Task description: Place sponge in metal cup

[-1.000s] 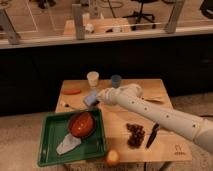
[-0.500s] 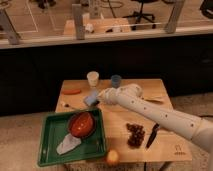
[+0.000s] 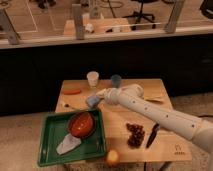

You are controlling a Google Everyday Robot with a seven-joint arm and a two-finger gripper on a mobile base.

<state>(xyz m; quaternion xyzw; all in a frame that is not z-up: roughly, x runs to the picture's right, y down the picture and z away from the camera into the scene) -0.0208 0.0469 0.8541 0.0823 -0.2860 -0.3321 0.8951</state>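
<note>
end effector (image 3: 98,98) near sponge (image 3: 92,101) — above table (image 3: 165,151) | green tray (image 3: 47,155) front-left

1. You can't see the arm (image 3: 165,116) whole: the right edge cuts it off.
2. The gripper (image 3: 98,98) sits at the sponge (image 3: 93,101), hiding part of it.
3. No metal cup can be made out.
</note>
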